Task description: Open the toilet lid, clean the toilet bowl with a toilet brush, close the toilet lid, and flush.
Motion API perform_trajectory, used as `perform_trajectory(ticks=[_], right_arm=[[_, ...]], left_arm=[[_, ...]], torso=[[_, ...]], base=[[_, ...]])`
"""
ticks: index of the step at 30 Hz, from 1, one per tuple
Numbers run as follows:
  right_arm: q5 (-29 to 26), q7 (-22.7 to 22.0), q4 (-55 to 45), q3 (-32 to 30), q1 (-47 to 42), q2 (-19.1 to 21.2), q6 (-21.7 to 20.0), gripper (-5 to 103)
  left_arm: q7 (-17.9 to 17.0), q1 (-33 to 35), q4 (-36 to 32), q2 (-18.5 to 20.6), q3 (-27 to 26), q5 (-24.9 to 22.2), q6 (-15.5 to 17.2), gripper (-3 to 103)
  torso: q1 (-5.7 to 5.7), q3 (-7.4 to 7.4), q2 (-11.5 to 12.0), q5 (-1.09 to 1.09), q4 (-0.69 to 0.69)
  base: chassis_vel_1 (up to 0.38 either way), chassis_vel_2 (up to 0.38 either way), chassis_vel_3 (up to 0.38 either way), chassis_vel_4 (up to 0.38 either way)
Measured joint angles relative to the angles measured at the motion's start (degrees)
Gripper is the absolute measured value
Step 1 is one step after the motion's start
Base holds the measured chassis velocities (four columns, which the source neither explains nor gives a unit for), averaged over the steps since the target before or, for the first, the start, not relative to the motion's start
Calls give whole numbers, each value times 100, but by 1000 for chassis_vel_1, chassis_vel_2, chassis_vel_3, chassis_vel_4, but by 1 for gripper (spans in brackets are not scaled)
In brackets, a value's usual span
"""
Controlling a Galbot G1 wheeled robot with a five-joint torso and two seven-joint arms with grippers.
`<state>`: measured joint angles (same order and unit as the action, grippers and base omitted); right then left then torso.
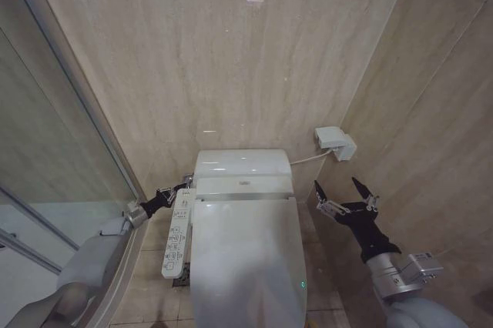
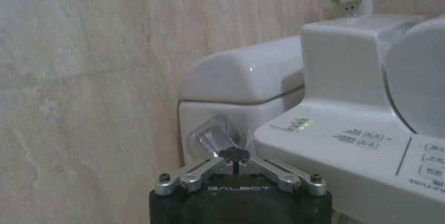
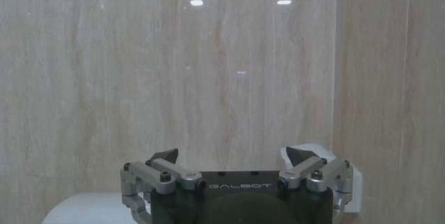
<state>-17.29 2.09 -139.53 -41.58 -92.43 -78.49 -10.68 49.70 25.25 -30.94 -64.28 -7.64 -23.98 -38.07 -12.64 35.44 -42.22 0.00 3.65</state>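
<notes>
One toilet lid (image 1: 245,255): pale, smooth, oval plastic, lying flat and closed. I take it as my landmark. The bowl beneath it is hidden from me.

One tank (image 1: 242,165): white, glossy, rounded box, directly behind the lid against the back wall.

One control panel (image 1: 176,233): long, narrow white strip with printed buttons, running along the lid's left side. In my left wrist view a small green light glows on it.

One flush lever (image 2: 210,139): chrome, shiny, curved, on the tank's left face, behind the panel.

One wall box (image 1: 336,143): small white plastic housing on the wall to the right of the tank, with a thin cable leading toward the toilet.

Two grippers. My left gripper (image 2: 236,160) sits behind and left of the lid, at the tank's left face; its two fingers are drawn together to a point right at the lever, though I cannot tell whether they actually press on it. My right gripper (image 1: 344,194) hangs in the air just right of the lid, fingers spread wide, holding nothing.

Walls: beige stone slabs with vertical veining. One glass screen (image 1: 54,151), left of the lid.
</notes>
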Motion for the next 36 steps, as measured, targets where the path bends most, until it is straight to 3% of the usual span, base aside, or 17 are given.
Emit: perform_trajectory(ticks=[18, 25, 27, 29, 30, 33, 34, 36], right_arm=[[0, 0, 0, 0, 0, 0, 0, 100], [0, 0, 0, 0, 0, 0, 0, 100], [0, 1, 0, 0, 0, 0, 0, 100], [0, 0, 0, 0, 0, 1, 0, 100], [0, 0, 0, 0, 0, 1, 0, 100], [0, -1, 0, 0, 0, 0, 0, 100], [0, -1, 0, 0, 0, 0, 0, 100], [0, -1, 0, 0, 0, 0, 0, 100]], left_arm=[[20, -63, 390, -281, -537, 185, -51, 0], [-205, 269, 166, -398, -961, 242, -135, 0], [-532, 570, -285, -401, -1180, 220, -156, 0], [-1084, 1099, -1015, -436, -1549, 159, -145, 0], [-1084, 1099, -1015, -436, -1549, 159, -145, 0], [-1911, 1954, -2089, -482, -1892, 141, -23, 0], [-1911, 1954, -2089, -482, -1892, 141, -23, 0], [-2411, 2419, -2824, -498, -2022, 155, 28, 0]], torso=[[0, 0, 0, 1, -1], [-1, 1, 0, -1, 4], [-1, 1, 0, -1, 4], [-1, 0, 0, 0, 2], [-1, 0, 0, 0, 2], [-1, 0, 0, -1, -2], [-1, 0, 0, -1, -2], [-1, 0, 0, -1, -2]], base=[[0, 0, 0, 0], [0, 0, 0, 0], [0, 0, 0, 0], [0, 0, 0, 0], [0, 0, 0, 0], [0, 0, 0, 0], [0, 0, 0, 0], [0, 0, 0, 0]])
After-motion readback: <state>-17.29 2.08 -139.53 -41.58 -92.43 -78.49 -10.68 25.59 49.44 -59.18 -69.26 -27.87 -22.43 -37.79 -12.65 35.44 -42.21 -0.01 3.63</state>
